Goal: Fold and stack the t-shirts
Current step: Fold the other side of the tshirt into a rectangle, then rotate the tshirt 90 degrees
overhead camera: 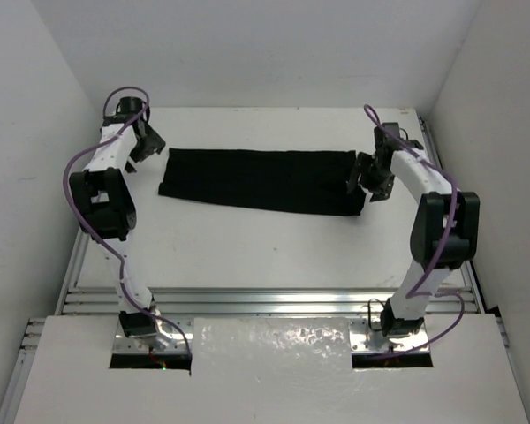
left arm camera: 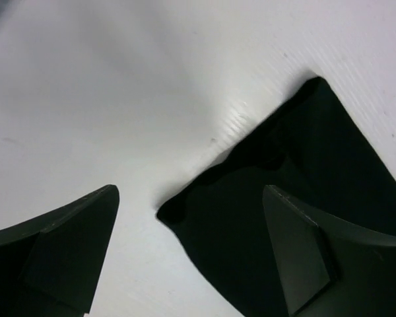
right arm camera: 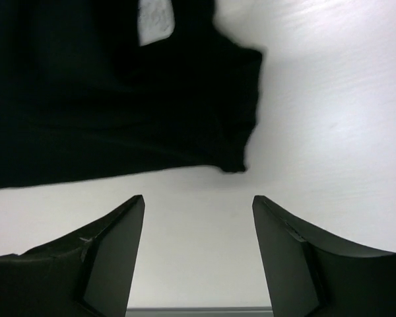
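The black t-shirt (overhead camera: 261,179) lies folded into a long flat strip across the far half of the white table. My left gripper (overhead camera: 147,146) hangs open just off its left end; in the left wrist view the cloth corner (left arm camera: 204,198) lies loose between the spread fingers, the gripper (left arm camera: 191,191) holding nothing. My right gripper (overhead camera: 371,181) stands open at the strip's right end. Its wrist view shows the t-shirt (right arm camera: 105,99) with a small white label (right arm camera: 155,20) ahead of the empty gripper (right arm camera: 198,201).
White walls close in the table on the left, back and right. An aluminium rail (overhead camera: 265,300) runs along the table's near edge, with a white board (overhead camera: 274,362) and both arm bases in front of it.
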### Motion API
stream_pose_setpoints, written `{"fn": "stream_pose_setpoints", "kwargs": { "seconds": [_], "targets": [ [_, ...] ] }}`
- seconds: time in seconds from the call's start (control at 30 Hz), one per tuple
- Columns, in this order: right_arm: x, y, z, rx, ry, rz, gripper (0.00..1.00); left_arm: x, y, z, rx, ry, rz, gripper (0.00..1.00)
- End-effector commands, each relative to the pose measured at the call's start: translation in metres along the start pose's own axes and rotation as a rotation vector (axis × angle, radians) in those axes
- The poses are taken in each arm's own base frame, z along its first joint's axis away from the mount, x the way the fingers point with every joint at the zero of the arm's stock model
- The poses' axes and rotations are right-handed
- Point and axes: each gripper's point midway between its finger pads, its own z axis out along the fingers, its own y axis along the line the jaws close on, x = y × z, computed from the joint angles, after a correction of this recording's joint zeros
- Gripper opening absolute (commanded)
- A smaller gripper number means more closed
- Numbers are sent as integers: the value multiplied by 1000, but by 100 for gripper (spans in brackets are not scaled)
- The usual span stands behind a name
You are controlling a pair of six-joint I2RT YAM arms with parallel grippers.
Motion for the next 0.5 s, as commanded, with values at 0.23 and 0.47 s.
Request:
{"fn": "stream_pose_setpoints", "kwargs": {
  "seconds": [0.23,0.47],
  "targets": [
    [-30,68,19,-204,-142,57,0,26,-62,39,237,101,80,86],
    [-57,80,44,-193,-63,-15,0,36,-44,45,145,112,84,87]
  ]
}}
